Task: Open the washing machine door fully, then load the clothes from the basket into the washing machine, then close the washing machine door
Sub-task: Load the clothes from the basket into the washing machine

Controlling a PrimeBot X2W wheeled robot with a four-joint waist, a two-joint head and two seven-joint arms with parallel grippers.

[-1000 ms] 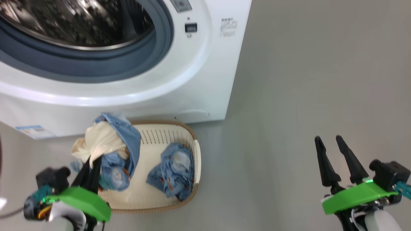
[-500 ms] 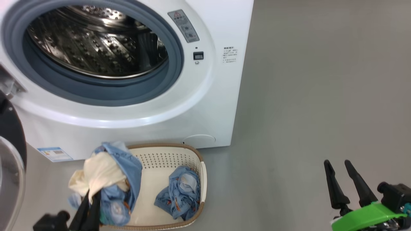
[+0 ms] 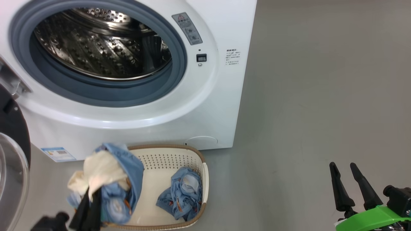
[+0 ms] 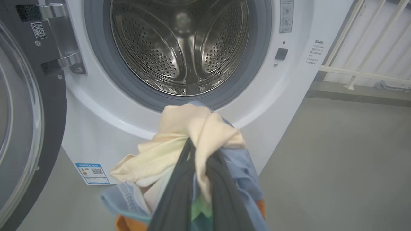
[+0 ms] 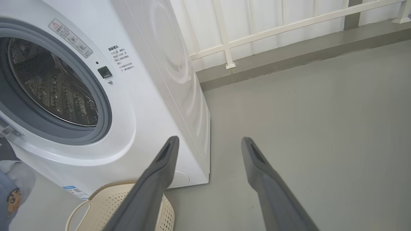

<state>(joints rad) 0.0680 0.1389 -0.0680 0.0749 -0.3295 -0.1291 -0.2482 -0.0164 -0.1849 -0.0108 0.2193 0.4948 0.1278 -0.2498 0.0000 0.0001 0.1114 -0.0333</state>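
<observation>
Left fingers (image 4: 173,192) pinch clothes (image 4: 192,125) — right fingers (image 5: 151,186) spread wide over grey floor (image 5: 321,112), white railing (image 5: 223,32) beyond

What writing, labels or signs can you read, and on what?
Grey sticker on the washing machine: red warning triangle, words too small.
Printed lines beside it: too small.
Blue label, lower corner: QR code, text blurred.
White sticker on the washing machine door: QR code, print unreadable.

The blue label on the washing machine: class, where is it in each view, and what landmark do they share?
Head view: blue label lower left, left of the basket.
Left wrist view: blue label lower left, left of the clothes.
Right wrist view: blue label bottom left, above the basket.
Shared landmark: small black square beside the drum opening.
</observation>
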